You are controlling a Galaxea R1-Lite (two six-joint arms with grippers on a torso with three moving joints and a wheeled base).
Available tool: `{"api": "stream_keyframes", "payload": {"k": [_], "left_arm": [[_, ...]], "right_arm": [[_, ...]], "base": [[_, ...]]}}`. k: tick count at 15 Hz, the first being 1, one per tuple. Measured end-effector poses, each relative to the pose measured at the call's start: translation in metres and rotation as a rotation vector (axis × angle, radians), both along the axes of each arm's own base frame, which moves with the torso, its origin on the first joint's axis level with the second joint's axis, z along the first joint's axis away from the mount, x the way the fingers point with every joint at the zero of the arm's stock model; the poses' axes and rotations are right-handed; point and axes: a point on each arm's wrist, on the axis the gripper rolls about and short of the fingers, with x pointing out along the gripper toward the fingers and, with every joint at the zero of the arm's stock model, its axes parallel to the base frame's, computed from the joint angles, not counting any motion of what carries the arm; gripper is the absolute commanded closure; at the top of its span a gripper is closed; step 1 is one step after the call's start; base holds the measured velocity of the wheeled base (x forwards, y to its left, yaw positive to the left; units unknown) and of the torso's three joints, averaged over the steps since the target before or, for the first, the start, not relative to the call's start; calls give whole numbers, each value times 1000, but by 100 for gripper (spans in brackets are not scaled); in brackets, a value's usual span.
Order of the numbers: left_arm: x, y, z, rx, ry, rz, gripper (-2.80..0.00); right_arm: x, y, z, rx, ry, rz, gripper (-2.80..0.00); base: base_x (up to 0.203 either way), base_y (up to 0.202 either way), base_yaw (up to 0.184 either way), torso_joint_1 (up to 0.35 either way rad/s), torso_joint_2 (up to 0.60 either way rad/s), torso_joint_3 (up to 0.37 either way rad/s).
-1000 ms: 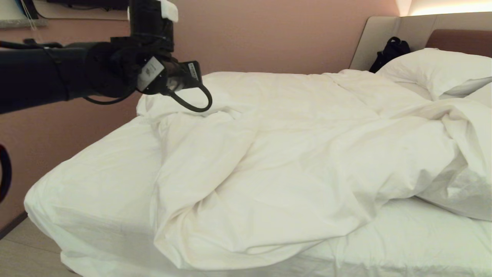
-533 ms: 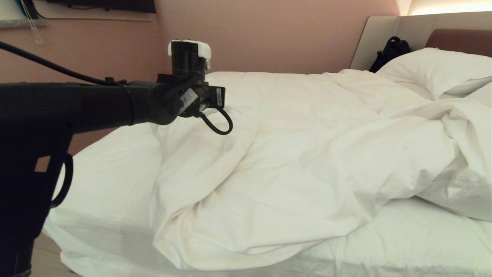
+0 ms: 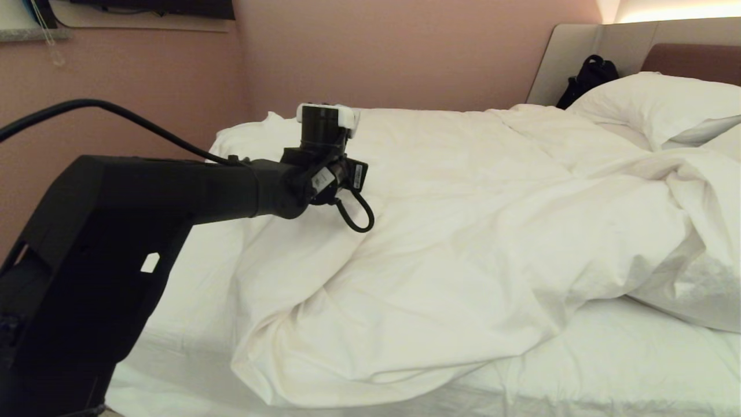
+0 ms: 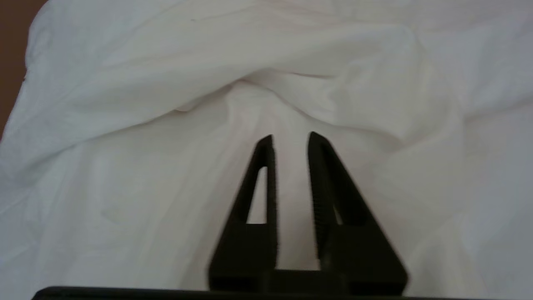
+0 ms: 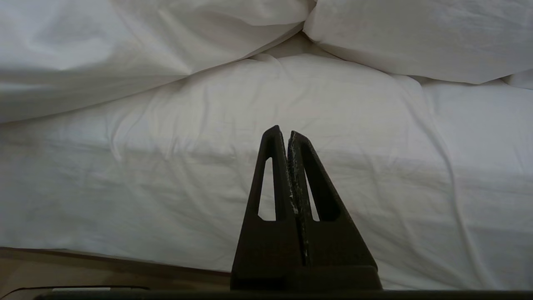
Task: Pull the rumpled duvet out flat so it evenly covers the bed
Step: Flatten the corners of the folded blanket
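The duvet (image 3: 440, 243) is a thick white quilt lying rumpled on the bed, bunched in folds toward the near side and heaped at the right. Bare white sheet (image 3: 637, 359) shows on the mattress along the front right. My left arm (image 3: 324, 168) reaches in from the left over the duvet's far left part. In the left wrist view my left gripper (image 4: 290, 135) is open a little, with nothing between its fingers, just above a raised fold of the duvet (image 4: 333, 83). My right gripper (image 5: 287, 130) is shut and empty, facing the sheeted side of the mattress (image 5: 166, 187).
Plump white pillows (image 3: 654, 104) lie at the back right against the padded headboard (image 3: 694, 61), with a black bag (image 3: 587, 78) beside them. A pink wall runs behind the bed and along its left side. The brown base edge (image 5: 104, 266) shows below the mattress.
My left arm has come down from high at the left and reached further right and across the bed, low over the duvet. The duvet itself has not shifted.
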Motion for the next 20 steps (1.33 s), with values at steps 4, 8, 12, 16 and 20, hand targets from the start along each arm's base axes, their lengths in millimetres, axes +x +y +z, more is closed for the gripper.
{"api": "stream_keyframes", "payload": {"k": [4, 8, 12, 16, 20], "left_arm": [[-3, -13, -9, 8, 14, -28, -280], [-6, -26, -13, 67, -11, -54, -280], [2, -35, -24, 158, -97, -14, -280], [3, -47, -41, 178, -86, -29, -280], [4, -53, -52, 187, -70, -41, -280]], "right_arm": [[0, 0, 0, 0, 0, 0, 0], [0, 0, 0, 0, 0, 0, 0], [0, 0, 0, 0, -1, 0, 0], [0, 0, 0, 0, 0, 1, 0], [0, 0, 0, 0, 0, 1, 0]], "base": [[0, 0, 0, 0, 0, 0], [0, 0, 0, 0, 0, 0], [0, 0, 0, 0, 0, 0], [0, 0, 0, 0, 0, 0], [0, 0, 0, 0, 0, 0]]}}
